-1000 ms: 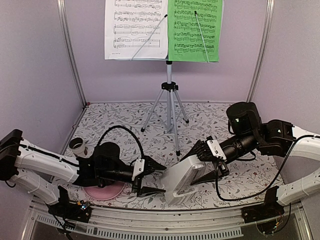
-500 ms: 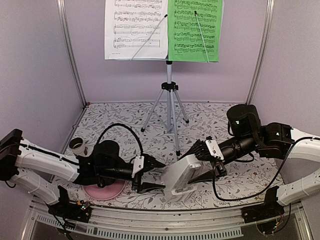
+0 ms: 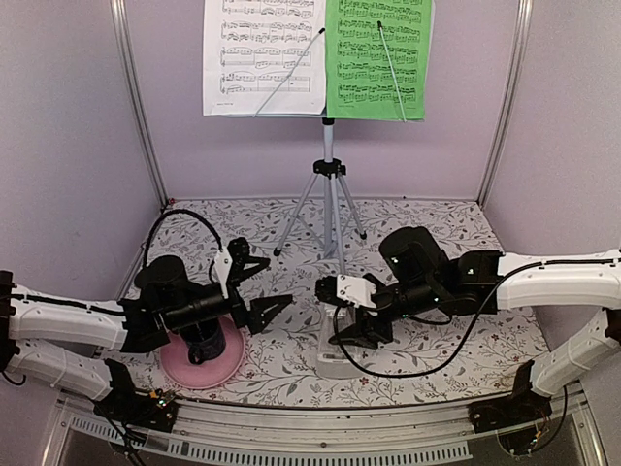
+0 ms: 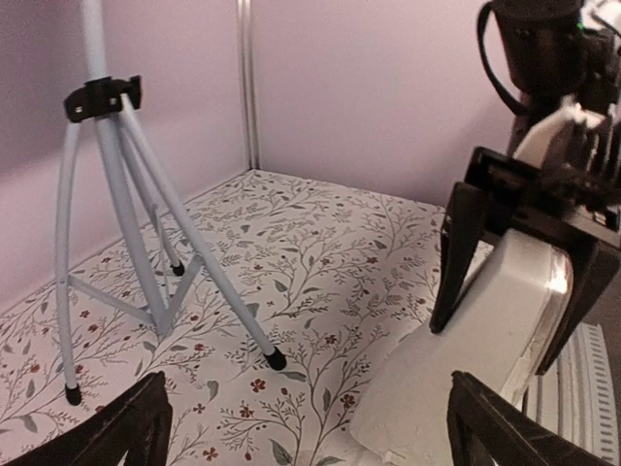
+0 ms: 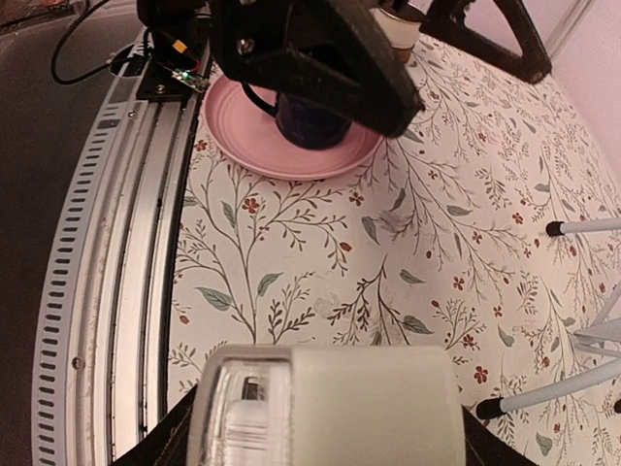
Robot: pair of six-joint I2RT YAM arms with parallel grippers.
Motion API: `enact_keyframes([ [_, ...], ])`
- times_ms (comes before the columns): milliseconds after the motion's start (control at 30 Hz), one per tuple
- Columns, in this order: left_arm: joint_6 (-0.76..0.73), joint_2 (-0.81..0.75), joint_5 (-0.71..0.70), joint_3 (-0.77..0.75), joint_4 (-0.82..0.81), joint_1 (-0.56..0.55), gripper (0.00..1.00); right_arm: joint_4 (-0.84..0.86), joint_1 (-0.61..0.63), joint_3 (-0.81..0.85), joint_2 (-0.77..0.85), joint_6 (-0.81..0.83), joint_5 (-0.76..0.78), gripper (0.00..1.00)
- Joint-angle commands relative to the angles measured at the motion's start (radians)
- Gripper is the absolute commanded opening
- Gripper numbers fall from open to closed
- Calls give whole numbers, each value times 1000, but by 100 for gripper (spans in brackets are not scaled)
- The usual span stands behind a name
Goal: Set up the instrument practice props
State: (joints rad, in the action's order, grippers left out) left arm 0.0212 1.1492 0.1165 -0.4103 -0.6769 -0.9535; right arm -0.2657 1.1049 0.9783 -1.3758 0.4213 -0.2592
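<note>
Right gripper (image 3: 351, 330), near the centre of the overhead view, is clamped on the small white metronome (image 3: 338, 361). Its fingers cover the upper body, and whether the base rests on the floral table (image 3: 427, 228) is hard to tell. Left gripper (image 3: 272, 283), at lower left, gapes wide and empty beside it. Its wrist blocks the top of the dark mug (image 5: 309, 124) on the pink plate (image 3: 184, 367). At the top edge, the white sheet (image 3: 264, 58) and green sheet (image 3: 378, 58) are cut off and hide the desk of the music stand (image 3: 328, 194).

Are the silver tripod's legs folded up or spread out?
Spread out. The silver tripod has three legs splayed apart from its hub, each black-tipped foot resting separately on the flowery table.
</note>
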Motion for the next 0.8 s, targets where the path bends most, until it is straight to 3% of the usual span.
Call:
enact_keyframes([
  [0, 161, -34, -153, -4, 23, 56, 99, 189, -32, 98, -56, -115, 109, 13],
  [167, 203, -62, -286, -26, 116, 71, 99, 240, -37, 133, -140, -214, 209, 17],
  [400, 203, -70, -229, -38, 171, 92, 99, 255, -48, 190, -249, -330, 290, 18],
  [767, 191, -81, -219, -21, 179, 96, 99, 287, -51, 220, -338, -416, 288, 35],
])
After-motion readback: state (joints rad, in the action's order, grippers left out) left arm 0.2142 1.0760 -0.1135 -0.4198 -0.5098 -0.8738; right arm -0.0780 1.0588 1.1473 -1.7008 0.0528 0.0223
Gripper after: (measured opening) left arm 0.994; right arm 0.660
